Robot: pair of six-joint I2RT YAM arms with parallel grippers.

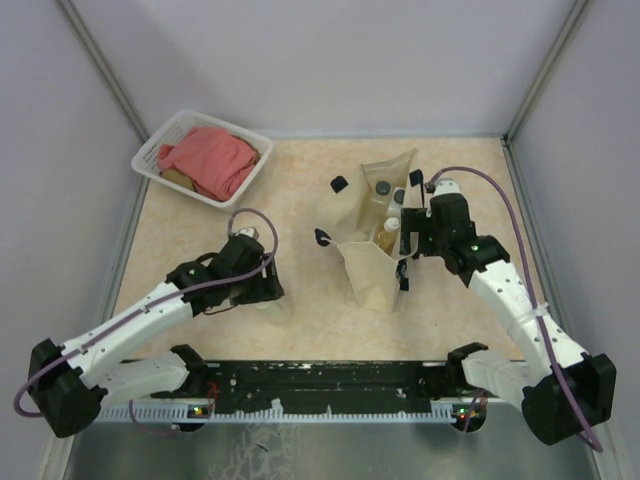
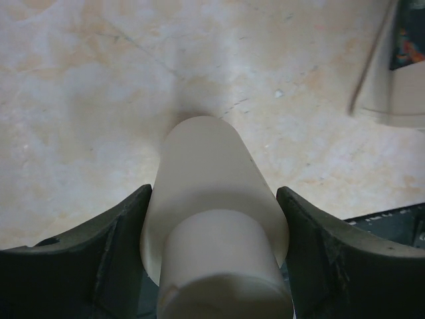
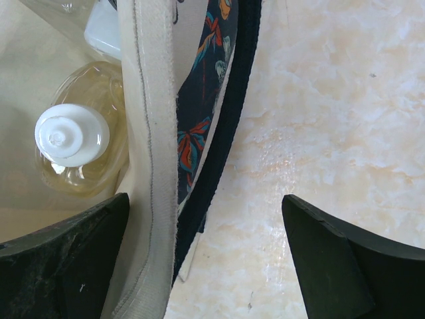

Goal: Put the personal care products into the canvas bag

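Pressing both sides of the cream bottle (image 2: 206, 159), the left gripper (image 2: 212, 193) is holding it at lower centre-left of the top view; its smooth body could slip. The right gripper (image 3: 206, 219) is standing wide open, empty, astride the rim of the canvas bag (image 3: 149, 133) at centre, which may sag shut.

My left fingers (image 2: 99, 259) clamp the tall cream bottle (image 2: 212, 193), cap toward my wrist. Between my right fingers (image 3: 60, 259) runs the rim of the beige canvas bag (image 3: 149, 133), amber bottle (image 3: 73, 143) inside.
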